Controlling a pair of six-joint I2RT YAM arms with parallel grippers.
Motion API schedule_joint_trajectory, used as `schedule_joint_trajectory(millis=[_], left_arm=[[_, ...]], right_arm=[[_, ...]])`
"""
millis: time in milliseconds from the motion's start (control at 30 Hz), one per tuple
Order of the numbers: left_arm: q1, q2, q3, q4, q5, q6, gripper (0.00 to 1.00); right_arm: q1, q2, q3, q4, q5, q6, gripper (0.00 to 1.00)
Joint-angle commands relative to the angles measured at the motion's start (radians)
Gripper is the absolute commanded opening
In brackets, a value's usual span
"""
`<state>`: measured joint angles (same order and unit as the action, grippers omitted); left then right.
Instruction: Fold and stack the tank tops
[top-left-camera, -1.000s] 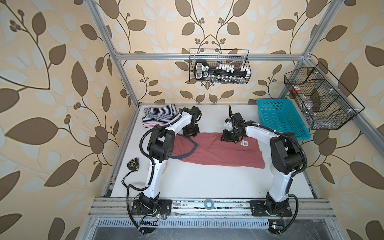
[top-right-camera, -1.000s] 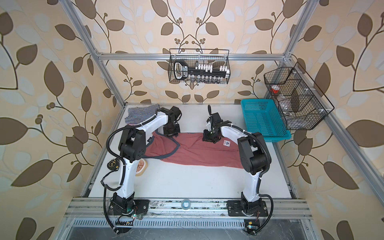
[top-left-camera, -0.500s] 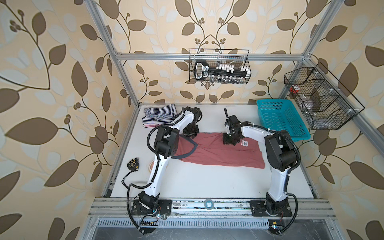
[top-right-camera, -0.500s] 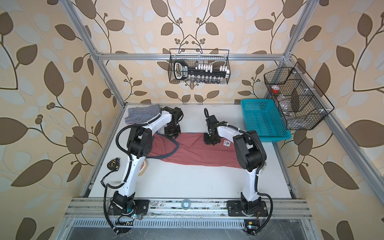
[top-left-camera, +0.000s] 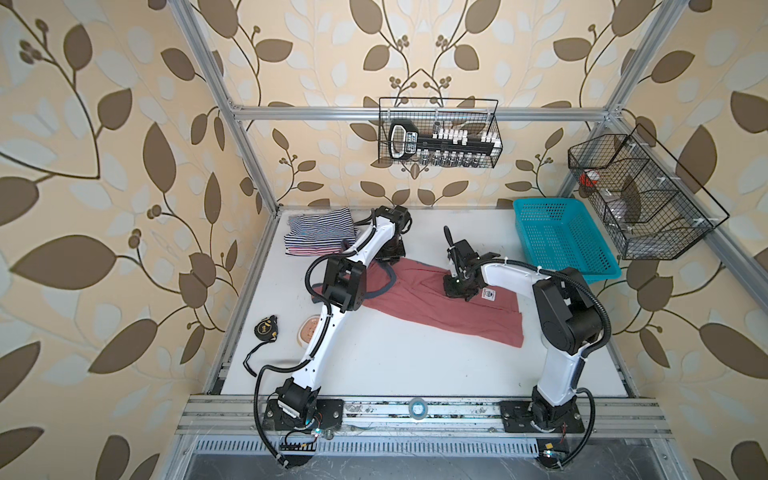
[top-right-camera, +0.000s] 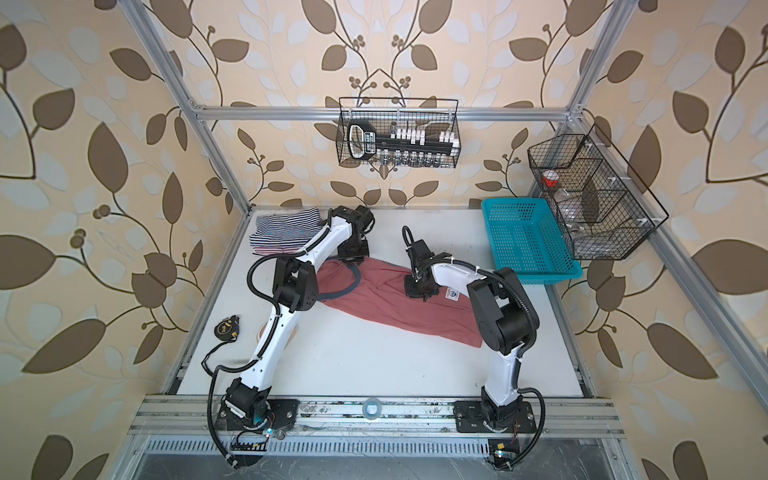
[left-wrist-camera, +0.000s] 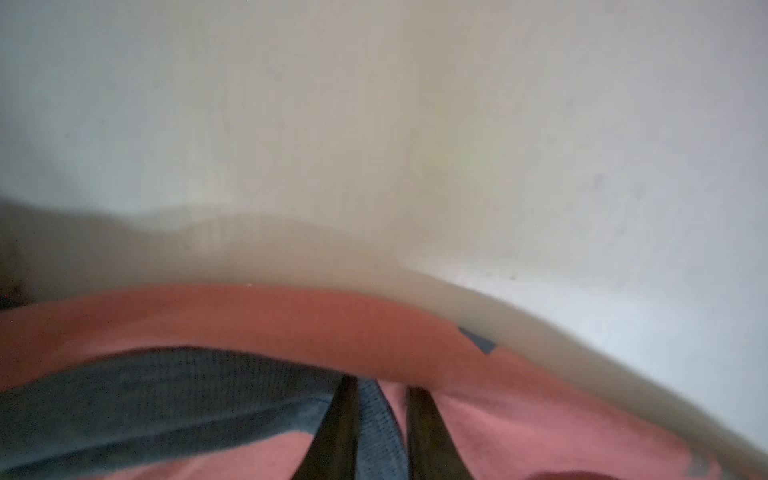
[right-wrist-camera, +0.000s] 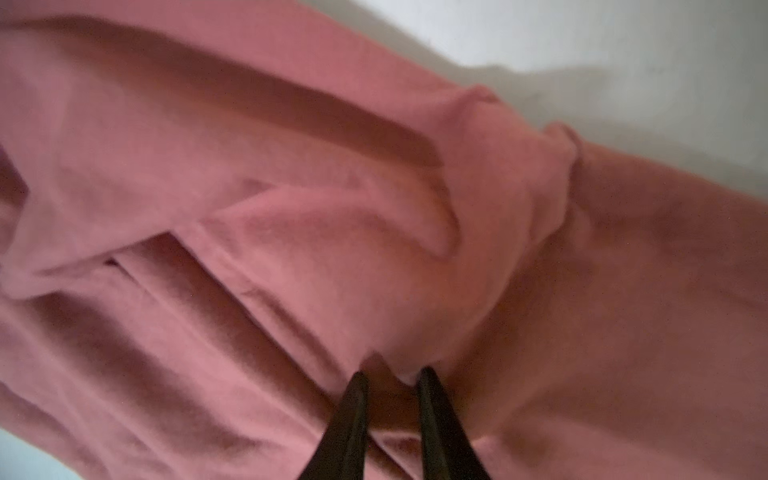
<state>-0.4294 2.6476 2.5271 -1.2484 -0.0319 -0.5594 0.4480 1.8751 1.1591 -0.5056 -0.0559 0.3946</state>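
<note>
Trim (left-wrist-camera: 166, 395) of dusty red tank top (top-left-camera: 436, 303) sits pinched in my left gripper (left-wrist-camera: 382, 388); my right gripper (right-wrist-camera: 392, 374) pinches its fold.

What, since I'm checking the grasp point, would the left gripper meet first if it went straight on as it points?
The grey-blue trim of the dusty red tank top: it lies between the left gripper fingertips, with the table likely right beneath, though depth is blurred.
</note>
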Motion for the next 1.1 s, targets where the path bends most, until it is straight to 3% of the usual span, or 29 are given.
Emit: schedule_joint_trajectory(millis=[0, 300, 600, 733, 833, 900, 1067], left_arm=[[-0.022, 0.108, -0.014, 0.244, 0.175, -0.022, 0.20], [-0.029, 0.200, 0.059, 0.629, 0.396, -0.151, 0.17], [-0.064, 0.268, 0.126, 0.920, 0.517, -0.216, 0.18], [-0.096, 0.206, 0.124, 0.935, 0.566, -0.130, 0.26], [-0.090, 0.100, 0.070, 0.894, 0.515, -0.046, 0.30], [-0.066, 0.023, 0.004, 0.936, 0.482, -0.055, 0.38], [0.015, -0.082, 0.010, 1.001, 0.460, -0.152, 0.45]], right_arm=[[0.037, 0.065, -0.145, -0.148, -0.069, 0.066, 0.25], [0.142, 0.034, -0.242, -0.039, -0.226, 0.176, 0.25], [0.173, -0.003, -0.318, 0.117, -0.329, 0.308, 0.32], [0.171, -0.013, -0.324, 0.177, -0.371, 0.331, 0.32], [0.162, -0.051, -0.310, 0.189, -0.363, 0.330, 0.33], [0.149, -0.089, -0.298, 0.213, -0.373, 0.334, 0.33], [0.090, -0.223, -0.246, 0.280, -0.408, 0.342, 0.39]])
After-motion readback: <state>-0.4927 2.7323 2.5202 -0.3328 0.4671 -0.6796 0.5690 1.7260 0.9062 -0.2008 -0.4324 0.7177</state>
